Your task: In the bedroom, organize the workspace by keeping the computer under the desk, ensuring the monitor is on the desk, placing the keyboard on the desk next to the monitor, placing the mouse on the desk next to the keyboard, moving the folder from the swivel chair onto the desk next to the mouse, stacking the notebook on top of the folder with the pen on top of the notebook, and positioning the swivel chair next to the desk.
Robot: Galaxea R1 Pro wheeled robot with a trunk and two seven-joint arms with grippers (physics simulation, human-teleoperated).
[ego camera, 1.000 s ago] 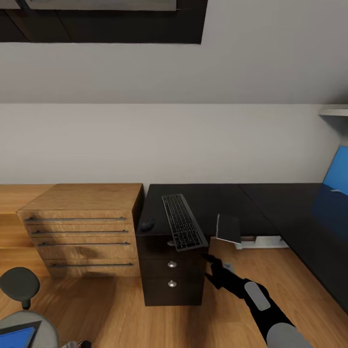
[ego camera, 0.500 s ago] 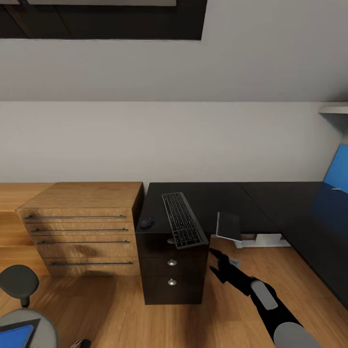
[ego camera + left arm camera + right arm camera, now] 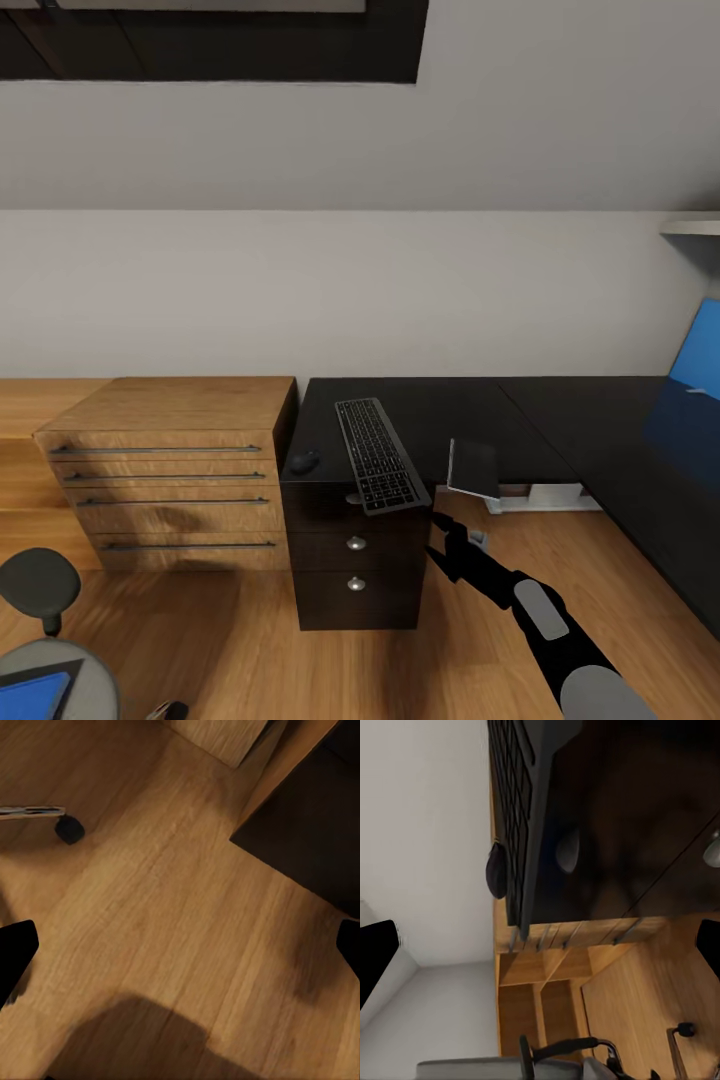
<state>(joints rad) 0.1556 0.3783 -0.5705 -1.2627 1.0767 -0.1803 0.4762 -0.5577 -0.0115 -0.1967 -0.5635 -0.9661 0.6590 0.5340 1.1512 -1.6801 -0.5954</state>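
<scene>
Wooden plank floor [image 3: 250, 630] below, pale plain wall behind. Long glossy black L-shaped desk [image 3: 560, 420] set against that wall, blue back panel [image 3: 700, 350] at far right. Light wooden drawer chest [image 3: 170, 470] with four long bar handles just beside desk's left end. Black drawer unit with round silver knobs [image 3: 355, 560] under that same end.

Long slim keyboard with silver-grey frame and black keys [image 3: 378, 455] lying on desk top, near end jutting past front edge above the drawers. Small dark grey oval mouse [image 3: 305, 462] on desk just left of keyboard, apart from it. Thin dark grey rectangular notebook with white page edges [image 3: 474, 468] right of keyboard, tilted, apparently hanging over desk's front edge; support under it hard to make out.

Grey padded swivel chair [image 3: 45, 670] at lower left corner, well apart from desk; flat bright blue folder [image 3: 35, 695] on its seat.

Right gripper [image 3: 441, 540] low in front of drawer unit, below keyboard's overhang, fingers spread, holding nothing. In right wrist view, keyboard's key side and mouse [image 3: 496, 870] ahead.

Left gripper [image 3: 180, 945] over bare floor, black fingertips [image 3: 15, 952] wide apart; chair caster [image 3: 69, 829] nearby.
</scene>
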